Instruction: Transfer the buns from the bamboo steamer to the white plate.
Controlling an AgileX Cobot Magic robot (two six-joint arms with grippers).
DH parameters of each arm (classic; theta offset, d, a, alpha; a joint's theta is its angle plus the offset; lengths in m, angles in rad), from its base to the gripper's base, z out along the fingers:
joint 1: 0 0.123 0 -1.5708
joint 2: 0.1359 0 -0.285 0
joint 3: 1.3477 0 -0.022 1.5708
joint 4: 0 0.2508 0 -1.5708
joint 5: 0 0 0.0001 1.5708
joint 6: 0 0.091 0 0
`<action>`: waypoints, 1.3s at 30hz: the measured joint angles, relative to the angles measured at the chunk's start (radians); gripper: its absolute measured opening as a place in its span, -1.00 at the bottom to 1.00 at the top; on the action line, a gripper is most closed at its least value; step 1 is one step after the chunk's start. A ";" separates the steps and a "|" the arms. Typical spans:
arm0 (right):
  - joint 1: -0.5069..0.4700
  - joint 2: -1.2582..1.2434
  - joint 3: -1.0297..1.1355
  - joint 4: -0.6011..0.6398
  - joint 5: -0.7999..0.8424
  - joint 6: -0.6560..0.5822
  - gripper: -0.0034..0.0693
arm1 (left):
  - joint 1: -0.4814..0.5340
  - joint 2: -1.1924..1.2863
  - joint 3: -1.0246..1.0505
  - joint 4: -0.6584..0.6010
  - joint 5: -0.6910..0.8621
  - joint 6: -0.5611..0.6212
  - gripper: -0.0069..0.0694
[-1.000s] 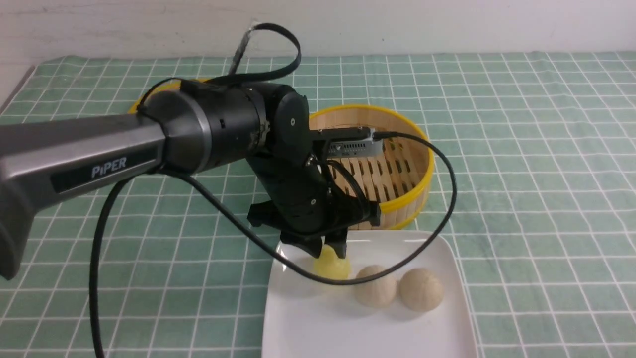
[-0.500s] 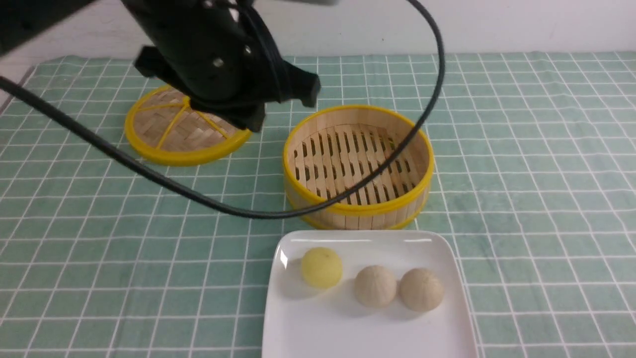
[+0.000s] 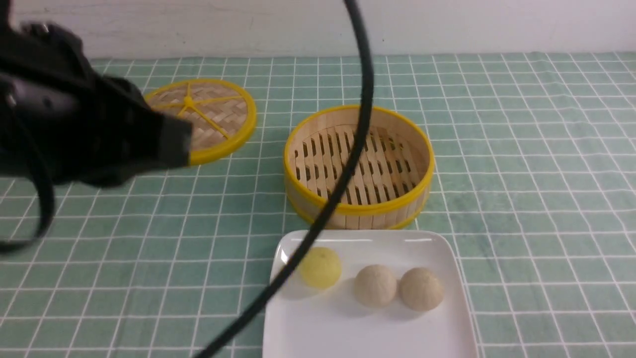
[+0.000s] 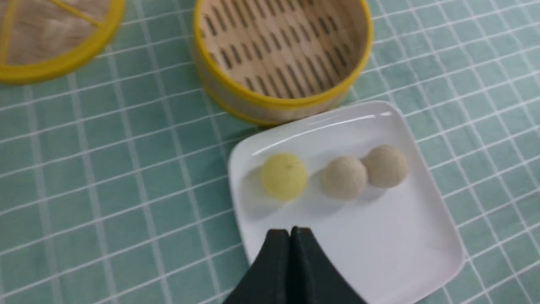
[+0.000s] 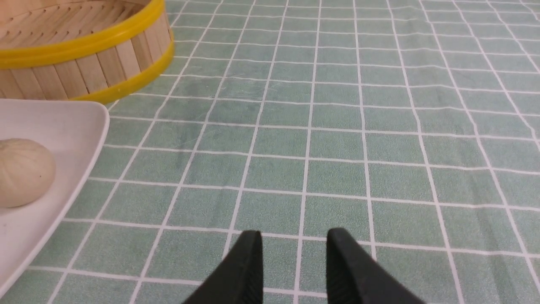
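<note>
The pale yellow bun (image 3: 320,267) and the cream-beige bun (image 3: 375,285) lie on the white plate (image 3: 367,333), at its far side. The bamboo steamer (image 3: 357,164) stands just behind the plate, and its slatted floor is bare. My left gripper (image 4: 290,231) is shut with nothing in it; it hangs high to the left of the plate, apart from the yellow bun (image 4: 284,176). In the front view the left arm (image 3: 99,134) is a dark blur at the left. My right gripper (image 5: 295,236) is open over bare cloth, right of the plate (image 5: 63,126).
A browner tan ball (image 3: 421,289) lies on the plate, touching the cream-beige bun on its right. The flat woven lid (image 3: 203,119) lies at the back left. A black cable (image 3: 343,174) hangs across the steamer and plate. A green checked cloth (image 3: 521,174) covers the table.
My left gripper has left the yellow bun on the plate, risen and swung away to the left. The yellow bun has shifted slightly left; the others have not moved.
</note>
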 joint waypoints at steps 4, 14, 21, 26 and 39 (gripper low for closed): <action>0.000 0.000 0.000 0.000 0.000 0.000 -0.25 | 0.000 -0.100 0.267 -0.093 -0.306 0.019 -0.81; 0.000 0.000 0.000 0.000 0.000 0.000 -0.25 | 0.000 -0.190 0.507 -0.147 -0.463 0.021 -0.79; 0.000 0.000 0.000 0.000 0.000 0.000 -0.25 | 0.000 -0.190 0.515 -0.152 -0.439 0.022 -0.78; 0.000 0.000 0.000 0.000 0.000 0.000 -0.25 | 0.000 -0.190 0.515 -0.153 -0.439 0.022 -0.77; 0.000 0.000 0.000 0.000 0.000 0.000 -0.25 | 0.000 -0.210 0.525 -0.106 -0.452 0.022 -0.75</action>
